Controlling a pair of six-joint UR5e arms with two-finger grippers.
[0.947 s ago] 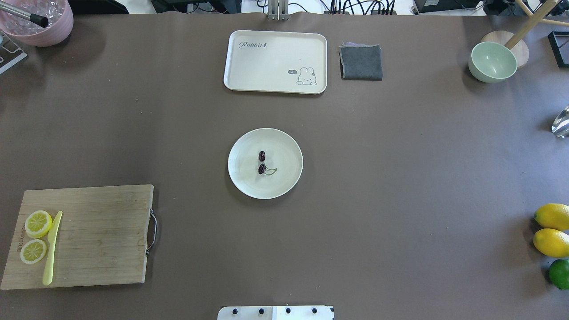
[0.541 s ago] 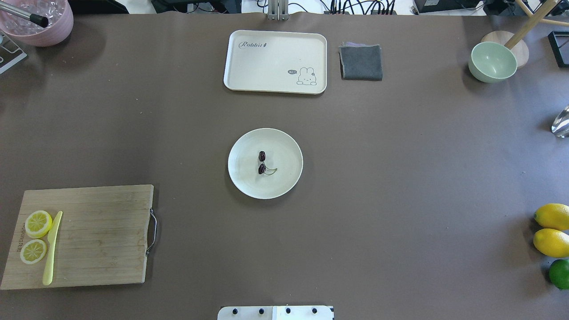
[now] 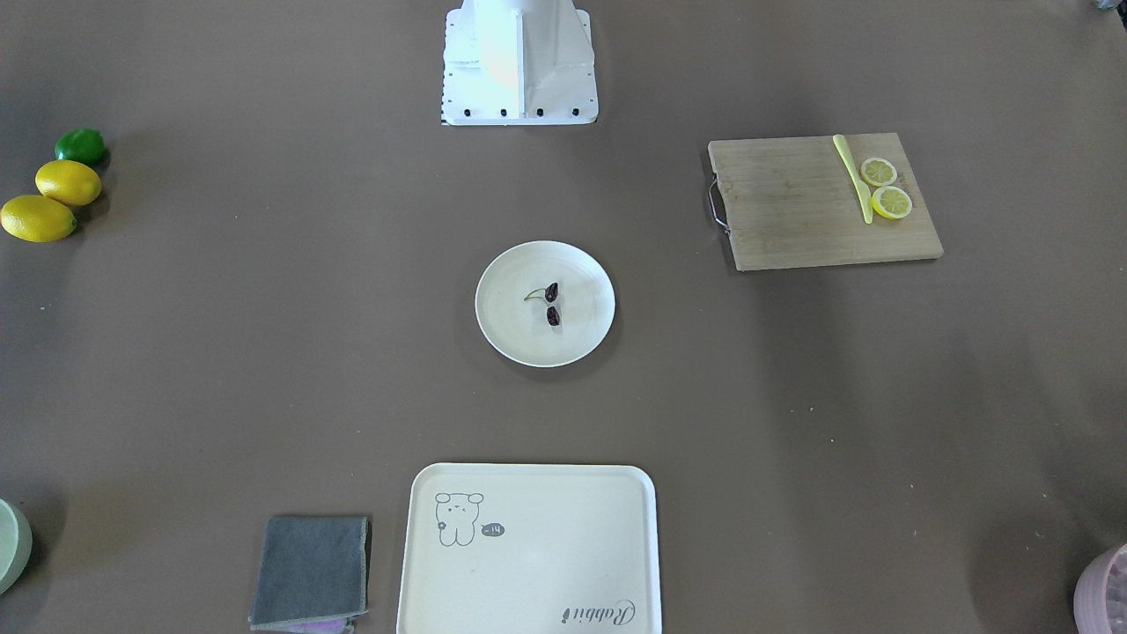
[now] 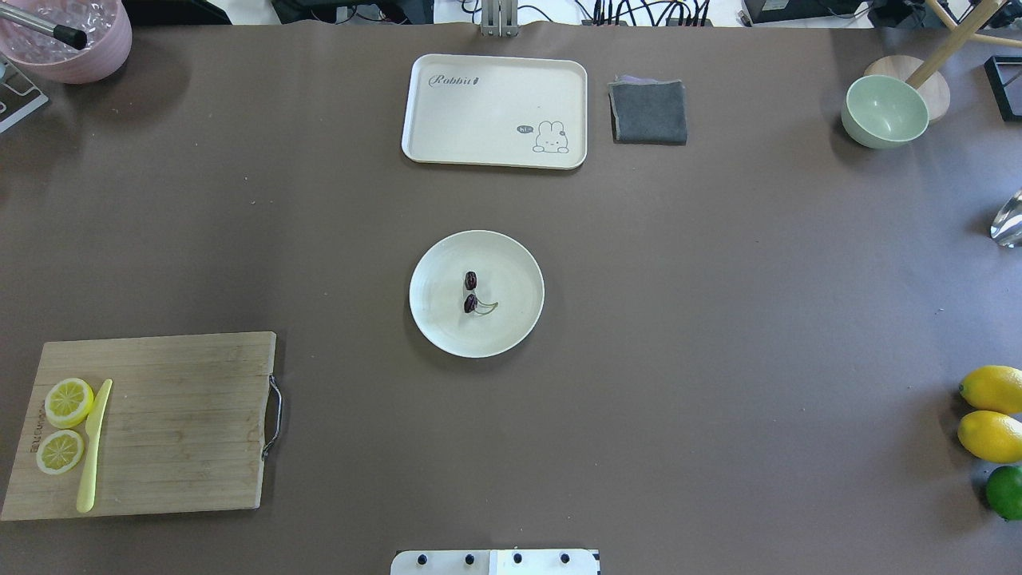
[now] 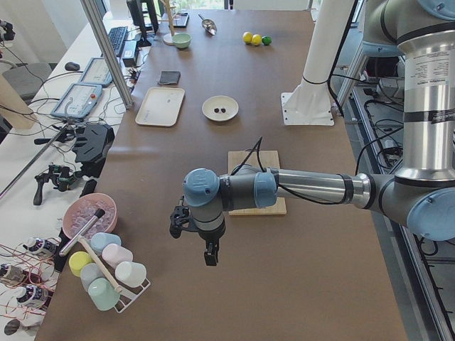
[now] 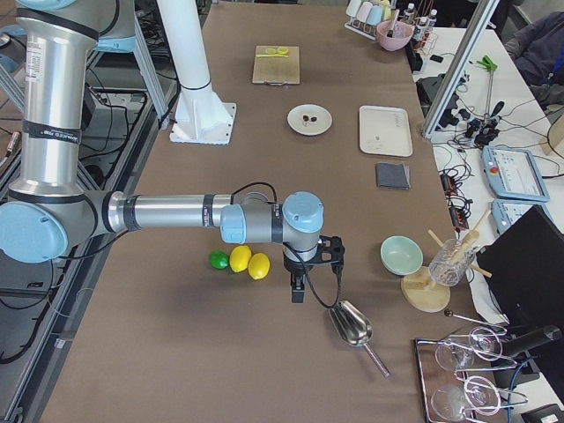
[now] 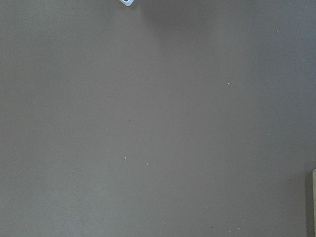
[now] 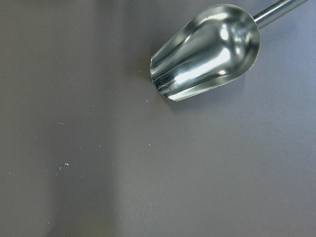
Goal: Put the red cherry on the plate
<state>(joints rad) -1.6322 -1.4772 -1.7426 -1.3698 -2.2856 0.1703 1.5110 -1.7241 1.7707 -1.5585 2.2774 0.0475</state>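
The red cherry, two tiny dark fruits on a thin green stem, lies near the middle of the round cream plate at the table's centre; it also shows in the front-facing view as cherry on plate. Neither gripper is near it. My left gripper hangs over bare table at the left end, beyond the cutting board. My right gripper hangs at the right end beside the lemons. Both show only in the side views, so I cannot tell whether they are open or shut.
A cream tray and a grey cloth lie behind the plate. A wooden cutting board holds lemon slices and a yellow knife. Lemons and a lime, a green bowl and a metal scoop sit at the right end.
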